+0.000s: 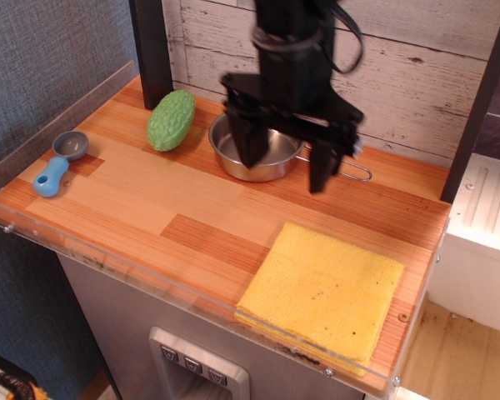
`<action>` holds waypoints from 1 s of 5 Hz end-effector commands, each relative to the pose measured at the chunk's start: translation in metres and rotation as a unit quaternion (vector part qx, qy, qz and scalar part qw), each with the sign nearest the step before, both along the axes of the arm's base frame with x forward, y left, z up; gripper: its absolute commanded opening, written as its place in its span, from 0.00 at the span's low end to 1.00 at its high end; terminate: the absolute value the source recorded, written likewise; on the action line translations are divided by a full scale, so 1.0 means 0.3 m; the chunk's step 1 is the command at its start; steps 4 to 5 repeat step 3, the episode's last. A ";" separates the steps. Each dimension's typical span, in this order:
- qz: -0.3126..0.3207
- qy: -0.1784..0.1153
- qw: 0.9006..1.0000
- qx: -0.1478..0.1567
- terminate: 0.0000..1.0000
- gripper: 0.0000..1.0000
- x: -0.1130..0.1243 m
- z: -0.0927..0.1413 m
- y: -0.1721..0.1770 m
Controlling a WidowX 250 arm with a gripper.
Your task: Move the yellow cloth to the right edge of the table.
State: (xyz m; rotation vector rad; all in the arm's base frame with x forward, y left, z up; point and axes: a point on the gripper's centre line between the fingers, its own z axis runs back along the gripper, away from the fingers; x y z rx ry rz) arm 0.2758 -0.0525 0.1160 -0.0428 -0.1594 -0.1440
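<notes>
One yellow cloth (pixel 323 293) lies flat by the tabletop (pixel 133 200) right edge, looks delivered, since the gripper (pixel 287 164) hangs above, jaws wide and empty.

no readable text, labels or numbers anywhere

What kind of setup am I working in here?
Probably a toy kitchen counter: a small wooden table with a clear rim, holding a steel pan, a blue scoop and a yellow cloth, against a whitewashed plank wall.
</notes>
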 end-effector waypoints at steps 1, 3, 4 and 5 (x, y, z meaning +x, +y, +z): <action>-0.006 -0.006 1.000 0.013 0.00 1.00 0.017 0.007 0.092; -0.006 -0.006 1.000 0.013 1.00 1.00 0.017 0.007 0.092; -0.006 -0.006 1.000 0.013 1.00 1.00 0.017 0.007 0.092; -0.006 -0.006 1.000 0.013 1.00 1.00 0.017 0.007 0.092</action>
